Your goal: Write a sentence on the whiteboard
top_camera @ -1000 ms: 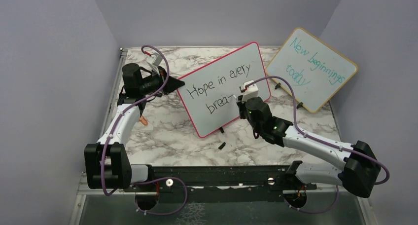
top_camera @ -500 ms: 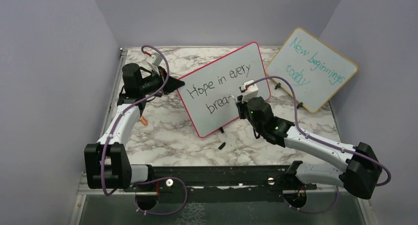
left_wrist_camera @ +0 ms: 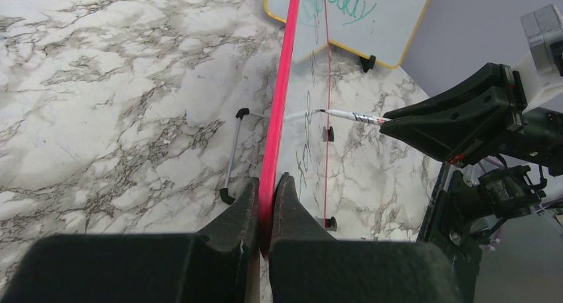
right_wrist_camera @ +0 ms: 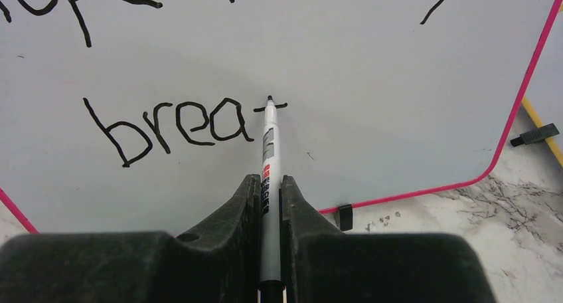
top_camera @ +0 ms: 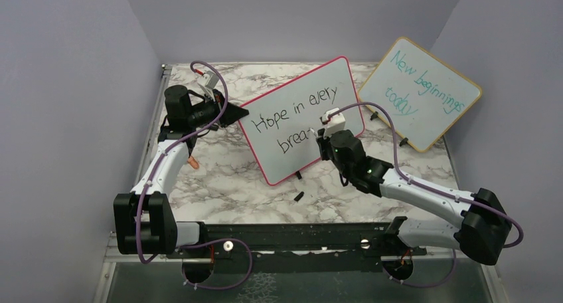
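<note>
Presently, on the marbled table (top_camera: 226,177): one whiteboard (top_camera: 285,127), pink-red frame, propped upright at mid-table and turned at an angle; the sentence (top_camera: 297,109) in black, "Hope in every" above, "breat" below; left gripper (left_wrist_camera: 267,187) with jaws pinched together on the board's left edge; right gripper (right_wrist_camera: 269,187) with jaws clamped on a white marker (right_wrist_camera: 269,140), tip touching the board at the cross-stroke of the "t"; yellow-framed board (top_camera: 425,94), teal writing, standing behind to the right, apart

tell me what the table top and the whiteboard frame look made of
Table top: smooth, with a grey-veined marble pattern; real stone or printed laminate, can't tell. Whiteboard frame: thin, even pink, rounded at the corners; probably plastic.
</note>
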Robot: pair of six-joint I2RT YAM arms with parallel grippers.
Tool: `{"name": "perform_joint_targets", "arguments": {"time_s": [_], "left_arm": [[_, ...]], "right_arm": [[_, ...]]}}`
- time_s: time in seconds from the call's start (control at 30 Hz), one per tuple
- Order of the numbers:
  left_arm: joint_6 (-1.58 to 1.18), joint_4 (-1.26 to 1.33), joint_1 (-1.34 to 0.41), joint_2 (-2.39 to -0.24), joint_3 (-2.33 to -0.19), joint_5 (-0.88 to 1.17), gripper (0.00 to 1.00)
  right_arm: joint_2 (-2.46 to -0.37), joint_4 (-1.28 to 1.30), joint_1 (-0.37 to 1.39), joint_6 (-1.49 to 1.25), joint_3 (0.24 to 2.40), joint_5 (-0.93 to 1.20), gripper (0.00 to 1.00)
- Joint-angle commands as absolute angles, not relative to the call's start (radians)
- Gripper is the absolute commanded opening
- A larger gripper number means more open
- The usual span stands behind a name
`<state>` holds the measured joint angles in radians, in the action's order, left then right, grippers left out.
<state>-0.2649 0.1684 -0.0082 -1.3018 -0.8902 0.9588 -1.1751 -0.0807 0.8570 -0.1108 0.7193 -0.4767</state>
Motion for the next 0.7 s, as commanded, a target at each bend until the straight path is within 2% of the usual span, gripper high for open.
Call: {"name": "perform_joint_targets", "arguments": {"time_s": [0.0, 0.67], "left_arm": [[-0.115, 0.055, -0.014, -1.353, -0.857, 0.816, 0.00], [-0.114, 0.054, -0.014, -1.357, -0.858, 0.816, 0.00]], "right_arm": [[-1.190, -0.109, 0.851, -0.103, 0.759, -0.462, 0.01], [-1.180, 0.055, 0.851, -0.157, 0.720, -0.413, 0.01]]}}
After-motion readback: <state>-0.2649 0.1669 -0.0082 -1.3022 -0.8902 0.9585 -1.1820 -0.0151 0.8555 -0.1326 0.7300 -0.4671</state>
